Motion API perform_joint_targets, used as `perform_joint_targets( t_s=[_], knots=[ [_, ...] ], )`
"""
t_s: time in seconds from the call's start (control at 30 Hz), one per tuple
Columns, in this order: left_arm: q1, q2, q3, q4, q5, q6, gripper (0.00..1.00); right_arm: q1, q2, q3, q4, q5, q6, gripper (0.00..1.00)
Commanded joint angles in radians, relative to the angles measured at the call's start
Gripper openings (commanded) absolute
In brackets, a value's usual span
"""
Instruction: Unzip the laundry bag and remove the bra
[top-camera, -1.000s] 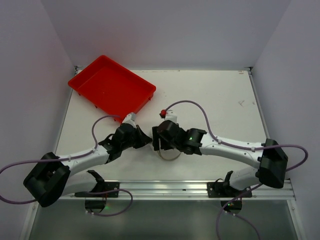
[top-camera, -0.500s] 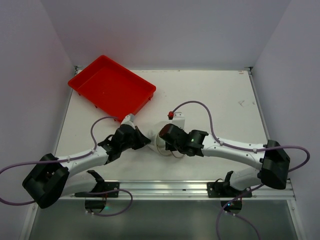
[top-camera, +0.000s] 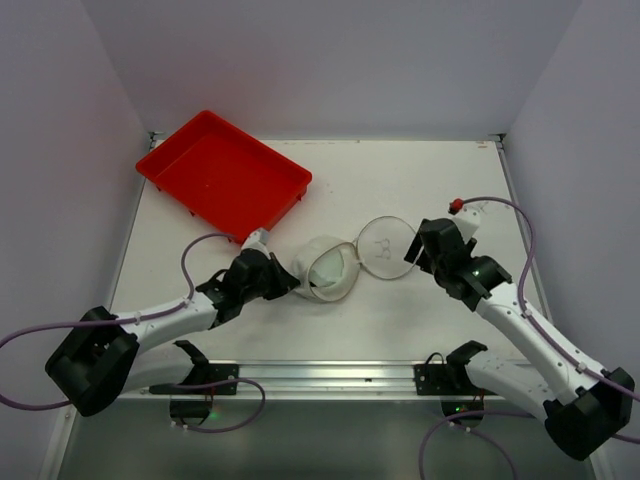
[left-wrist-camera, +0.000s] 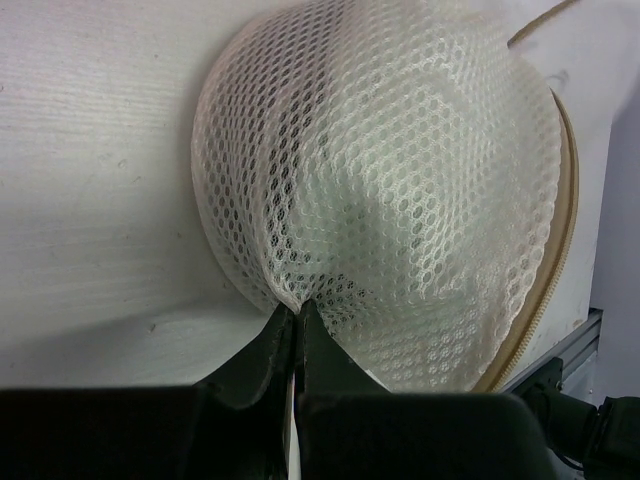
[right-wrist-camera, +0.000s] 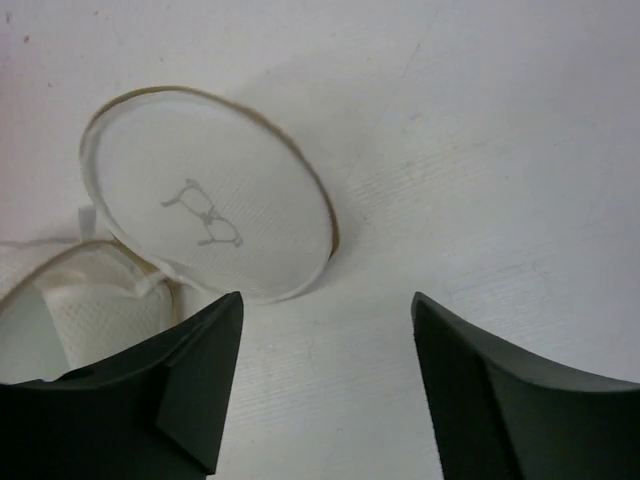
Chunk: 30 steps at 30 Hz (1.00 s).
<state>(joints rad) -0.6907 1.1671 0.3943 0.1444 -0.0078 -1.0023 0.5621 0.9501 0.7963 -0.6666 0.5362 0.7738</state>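
The white laundry bag (top-camera: 328, 270) lies open on the table. Its round lid (top-camera: 387, 246), with a small dark bra drawing, is flipped out flat to the right. My left gripper (top-camera: 287, 280) is shut on the mesh at the bag's left side; the left wrist view shows the jaws pinching the mesh (left-wrist-camera: 380, 200) at the gripper (left-wrist-camera: 298, 310). My right gripper (top-camera: 418, 252) is open and empty, just right of the lid. The right wrist view shows the lid (right-wrist-camera: 205, 190) ahead of the gripper (right-wrist-camera: 325, 315) and the bag's open mouth (right-wrist-camera: 70, 300) at the left. The bra itself is visible in the bag's open mouth.
A red rectangular tray (top-camera: 223, 176) stands at the back left of the white table (top-camera: 440, 190). Purple cables loop from both arms. A metal rail (top-camera: 330, 375) runs along the near edge.
My right gripper has let go and swung away to the right. The bag's lid has come open and now lies flat to the right. My left gripper keeps its hold.
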Motion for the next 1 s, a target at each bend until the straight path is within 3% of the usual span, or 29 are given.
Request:
perform_joint_targets(
  t_s=[0.0,0.17,0.23,0.37,0.53,0.77,0.9,0.97],
  knots=[
    [-0.004,0.017,-0.008,0.043,0.003,0.022,0.0,-0.051,-0.005,0.046,-0.008,-0.025,-0.064,0.74],
    [-0.006,0.009,-0.02,0.05,0.038,-0.004,0.0,-0.053,0.027,0.067,0.07,-0.203,-0.042,0.78],
    [-0.006,0.005,-0.026,0.049,0.038,-0.018,0.0,-0.048,0.024,0.032,0.172,-0.374,-0.007,0.78],
    [-0.006,0.005,-0.035,0.058,0.046,-0.039,0.0,-0.005,0.048,-0.103,0.326,-0.501,0.1,0.76],
    [-0.009,0.02,-0.04,0.072,0.054,-0.053,0.0,0.062,0.155,-0.17,0.514,-0.556,0.185,0.77],
    [-0.01,0.009,-0.044,0.07,0.043,-0.059,0.0,0.111,0.314,-0.141,0.61,-0.588,0.2,0.75],
    [-0.01,0.005,-0.046,0.064,0.039,-0.062,0.0,0.111,0.365,-0.144,0.611,-0.576,0.202,0.68],
    [-0.01,0.005,-0.045,0.06,0.038,-0.062,0.0,0.111,0.369,-0.164,0.613,-0.568,0.203,0.55]
  ],
)
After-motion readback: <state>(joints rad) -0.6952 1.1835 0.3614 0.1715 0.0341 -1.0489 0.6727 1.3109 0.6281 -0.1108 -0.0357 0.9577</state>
